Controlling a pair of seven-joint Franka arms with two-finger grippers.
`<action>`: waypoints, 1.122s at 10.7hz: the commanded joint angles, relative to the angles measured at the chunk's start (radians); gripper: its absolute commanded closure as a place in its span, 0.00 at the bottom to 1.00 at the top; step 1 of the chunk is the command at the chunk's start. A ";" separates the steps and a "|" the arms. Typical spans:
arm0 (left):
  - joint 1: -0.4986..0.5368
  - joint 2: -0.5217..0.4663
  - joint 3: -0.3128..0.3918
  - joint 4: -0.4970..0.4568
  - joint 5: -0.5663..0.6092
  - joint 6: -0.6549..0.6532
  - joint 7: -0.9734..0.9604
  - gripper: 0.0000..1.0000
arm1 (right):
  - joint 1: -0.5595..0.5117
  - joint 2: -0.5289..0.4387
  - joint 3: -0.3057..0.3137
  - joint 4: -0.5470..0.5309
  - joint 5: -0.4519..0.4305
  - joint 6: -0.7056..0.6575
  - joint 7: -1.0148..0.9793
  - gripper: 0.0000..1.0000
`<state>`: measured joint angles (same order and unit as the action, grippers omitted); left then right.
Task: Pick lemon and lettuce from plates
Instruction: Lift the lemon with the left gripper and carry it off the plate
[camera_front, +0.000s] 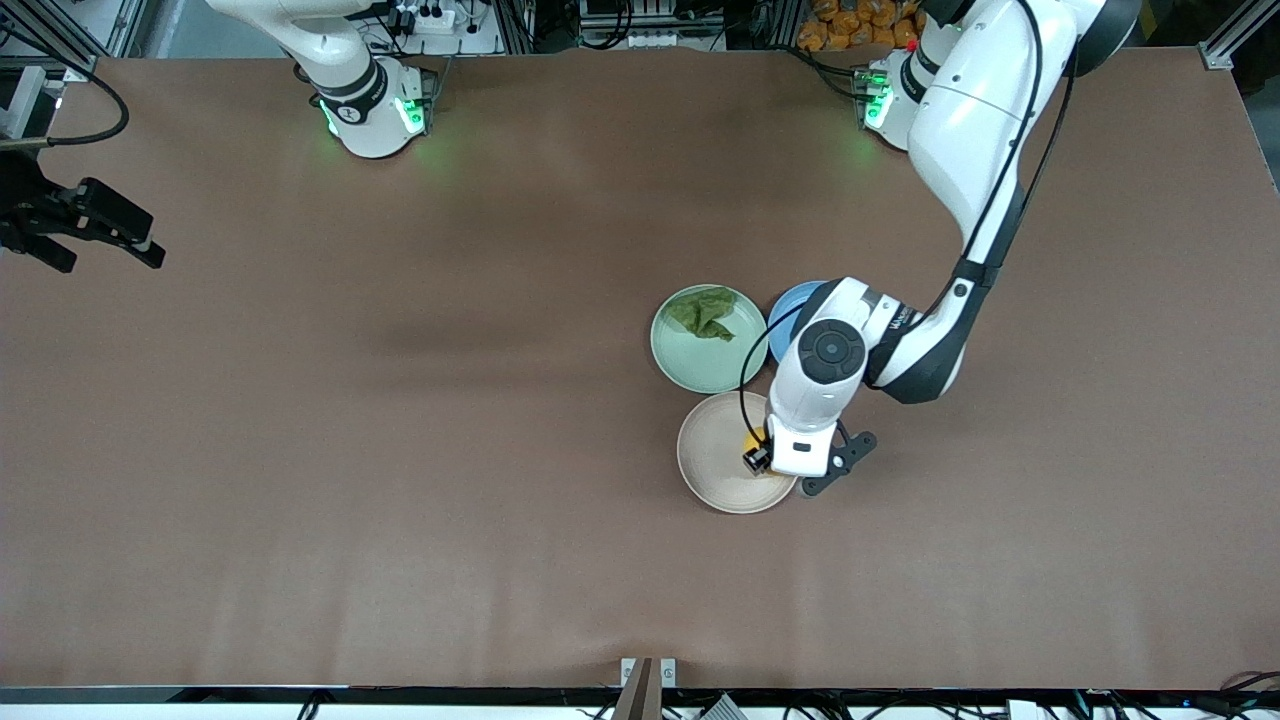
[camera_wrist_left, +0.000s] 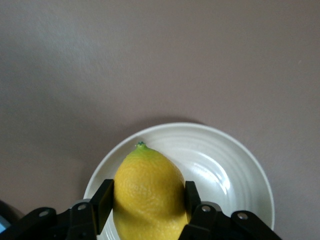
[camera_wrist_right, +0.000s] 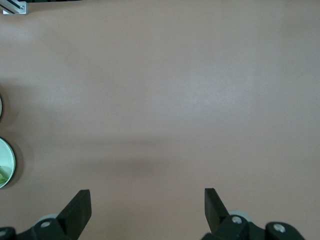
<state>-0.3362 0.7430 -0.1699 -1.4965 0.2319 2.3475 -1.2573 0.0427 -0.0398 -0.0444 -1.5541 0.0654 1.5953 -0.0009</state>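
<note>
The yellow lemon (camera_front: 750, 438) is over the beige plate (camera_front: 710, 455), which lies nearest the front camera. My left gripper (camera_front: 762, 452) is shut on the lemon. In the left wrist view the lemon (camera_wrist_left: 147, 185) fills the gap between both fingers of the left gripper (camera_wrist_left: 147, 197), with the plate (camera_wrist_left: 225, 165) under it. The dark green lettuce (camera_front: 708, 313) lies on the mint green plate (camera_front: 690, 368), farther from the camera. My right gripper (camera_front: 150, 242) waits at the right arm's end of the table, open and empty over bare tabletop (camera_wrist_right: 145, 195).
A blue plate (camera_front: 790, 308) lies beside the mint plate, partly under my left arm. The mint plate's edge (camera_wrist_right: 6, 162) shows in the right wrist view. Brown table surface spreads wide toward the right arm's end.
</note>
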 joint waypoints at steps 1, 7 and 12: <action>0.038 -0.069 -0.006 -0.021 0.020 -0.077 0.019 1.00 | -0.004 -0.008 0.006 -0.004 0.016 -0.006 -0.002 0.00; 0.201 -0.189 -0.011 -0.152 0.004 -0.174 0.324 1.00 | 0.008 -0.006 0.006 -0.003 0.016 -0.009 -0.001 0.00; 0.318 -0.202 -0.008 -0.226 0.007 -0.174 0.514 1.00 | 0.008 -0.006 0.006 -0.003 0.017 -0.009 -0.001 0.00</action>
<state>-0.0578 0.5739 -0.1700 -1.6828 0.2319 2.1749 -0.8068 0.0505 -0.0398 -0.0362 -1.5557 0.0658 1.5912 -0.0009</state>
